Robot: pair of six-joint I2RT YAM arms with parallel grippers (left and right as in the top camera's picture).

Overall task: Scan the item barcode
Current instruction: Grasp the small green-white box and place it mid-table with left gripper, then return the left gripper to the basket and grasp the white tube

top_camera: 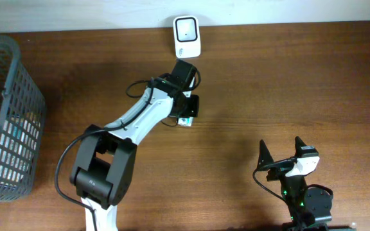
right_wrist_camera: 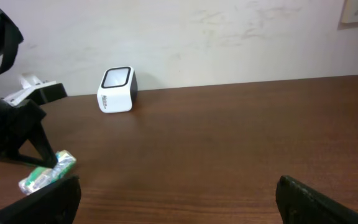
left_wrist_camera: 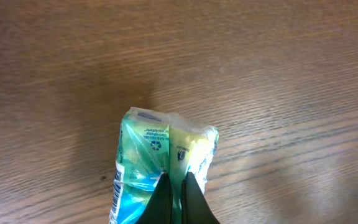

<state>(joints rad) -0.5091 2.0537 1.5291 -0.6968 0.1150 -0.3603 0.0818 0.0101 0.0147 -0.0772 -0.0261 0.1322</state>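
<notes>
The item is a small green and blue plastic packet [left_wrist_camera: 160, 146] with a barcode strip along its left edge. My left gripper [left_wrist_camera: 178, 182] is shut on its near end, down close to the wooden table. From overhead, the packet [top_camera: 185, 121] peeks out beneath the left gripper [top_camera: 189, 108], a short way in front of the white scanner [top_camera: 187, 36] at the table's back edge. The right wrist view has the scanner [right_wrist_camera: 117, 90] by the wall and the packet [right_wrist_camera: 47, 173] at far left. My right gripper [top_camera: 280, 144] stands open and empty near the front right.
A grey wire basket [top_camera: 18, 83] with several packaged goods in it stands at the left edge of the table. A wall runs behind the scanner. The left arm [right_wrist_camera: 11, 124] reaches across the left of the right wrist view.
</notes>
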